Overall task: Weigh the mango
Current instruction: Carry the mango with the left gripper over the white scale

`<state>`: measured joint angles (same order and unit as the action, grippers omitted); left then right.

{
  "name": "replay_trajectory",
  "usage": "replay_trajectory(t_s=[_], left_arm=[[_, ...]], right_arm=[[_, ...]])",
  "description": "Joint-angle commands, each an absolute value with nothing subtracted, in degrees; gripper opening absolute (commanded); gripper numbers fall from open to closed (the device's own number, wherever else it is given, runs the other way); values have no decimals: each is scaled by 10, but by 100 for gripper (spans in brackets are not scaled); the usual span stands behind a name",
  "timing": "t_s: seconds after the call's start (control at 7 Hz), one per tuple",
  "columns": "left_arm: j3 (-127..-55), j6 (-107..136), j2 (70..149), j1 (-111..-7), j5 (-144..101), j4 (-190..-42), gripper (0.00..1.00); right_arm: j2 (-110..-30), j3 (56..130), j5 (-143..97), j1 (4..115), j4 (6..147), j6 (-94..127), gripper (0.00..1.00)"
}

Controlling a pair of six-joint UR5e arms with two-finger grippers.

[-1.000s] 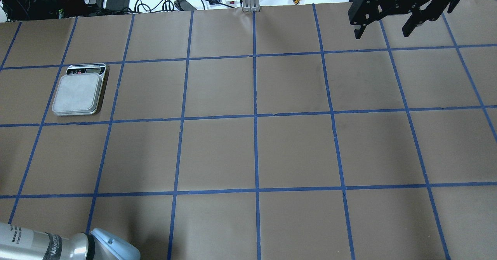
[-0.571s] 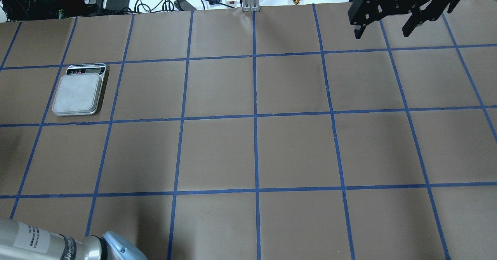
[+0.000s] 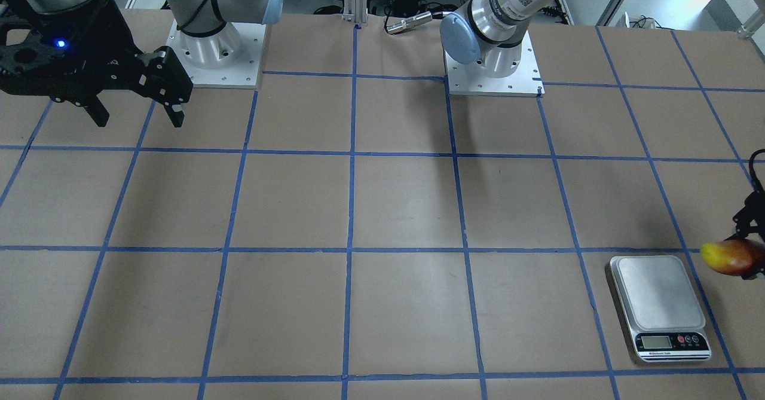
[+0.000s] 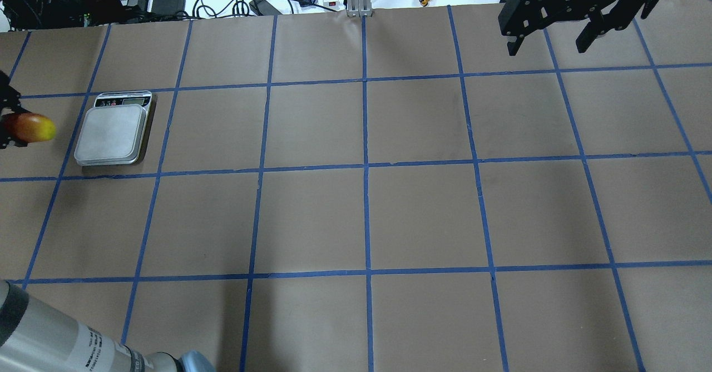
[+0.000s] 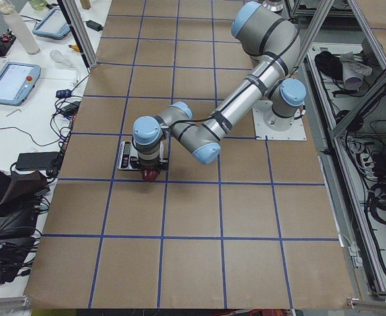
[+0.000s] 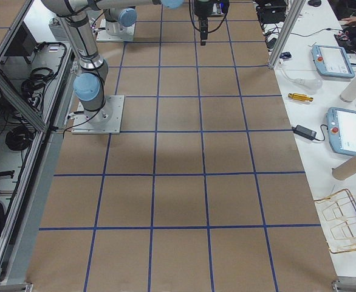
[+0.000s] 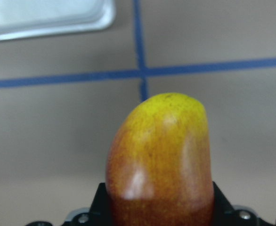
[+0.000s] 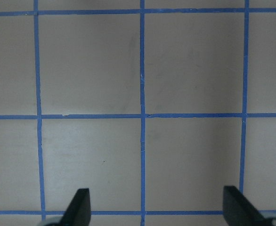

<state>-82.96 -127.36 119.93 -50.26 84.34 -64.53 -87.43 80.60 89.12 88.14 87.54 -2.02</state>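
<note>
Item: mango [image 4: 33, 128], small oval fruit with smooth glossy skin, yellow at the free end and shading to orange-red at the gripped end. Location: off the table [image 4: 423, 216], pinched at its red end in the left gripper [image 4: 10, 126], jaws pressed on either side, yellow tip pointing toward the scale [image 4: 111, 133] and just short of its outer edge. Scale: flat, rounded-square platform of pale brushed metal on a dark base, with a display strip and small buttons along the far side; nothing rests on it. Table cover: matte brown paper ruled into squares with blue tape. Right gripper [image 4: 547, 46]: black, jaws spread and empty, parked well apart at the far corner. Step in hand, as judged: carrying the fruit across to the platform. Handling notes: bring it over the platform's middle, lower until its long side rests flat, release gently since the rounded, slick skin may roll, then lift fully clear so no finger loads the reading.
</note>
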Motion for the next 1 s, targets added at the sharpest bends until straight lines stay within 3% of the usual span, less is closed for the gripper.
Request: replay_trajectory(t_s=[0.0,0.71,0.86], left_arm=[[-830,-1201,1210,-560,834,-646,0],[-838,-1206,1250,-560,830,-628,1],[-838,-1200,1252,-560,829,-628,94]], right_arm=[[-874,806,891,881,875,-20,100],[-874,806,892,881,875,-20,100],[-874,806,891,882,875,-20,100]])
